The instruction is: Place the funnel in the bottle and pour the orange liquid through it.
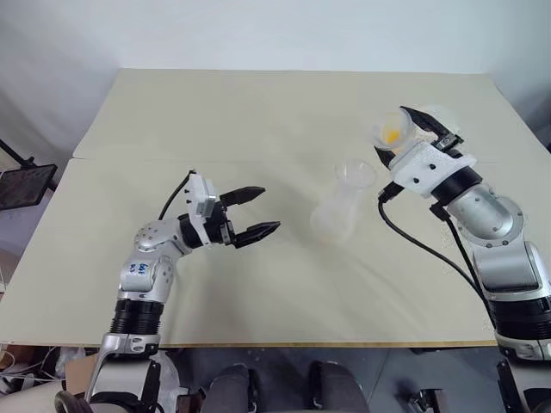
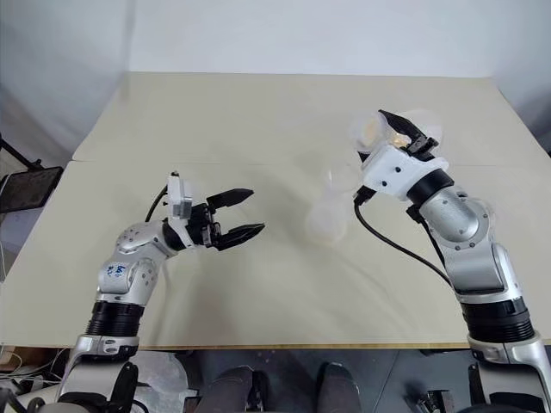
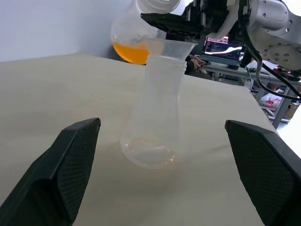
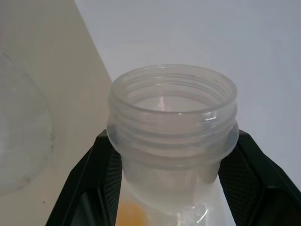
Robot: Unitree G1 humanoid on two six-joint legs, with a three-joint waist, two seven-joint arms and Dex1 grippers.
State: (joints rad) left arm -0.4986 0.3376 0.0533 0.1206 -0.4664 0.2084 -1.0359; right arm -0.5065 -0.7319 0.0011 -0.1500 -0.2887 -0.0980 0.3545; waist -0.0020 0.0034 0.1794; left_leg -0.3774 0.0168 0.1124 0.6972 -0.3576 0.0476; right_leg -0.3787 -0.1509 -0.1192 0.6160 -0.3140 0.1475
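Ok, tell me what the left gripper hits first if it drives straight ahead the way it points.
Probably the bottle, funnel seated in its neck: it stands centred between the open left gripper fingers, apart from them. Depth is hard to judge.

Beige table (image 1: 258, 112), pale wall (image 1: 258, 34)

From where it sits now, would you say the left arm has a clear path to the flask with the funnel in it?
Probably yes. The left gripper is open and pointed at the flask, with only bare table between them. The funnel sits in the flask's neck, and the right gripper holds the bottle of orange liquid higher up, beyond it.
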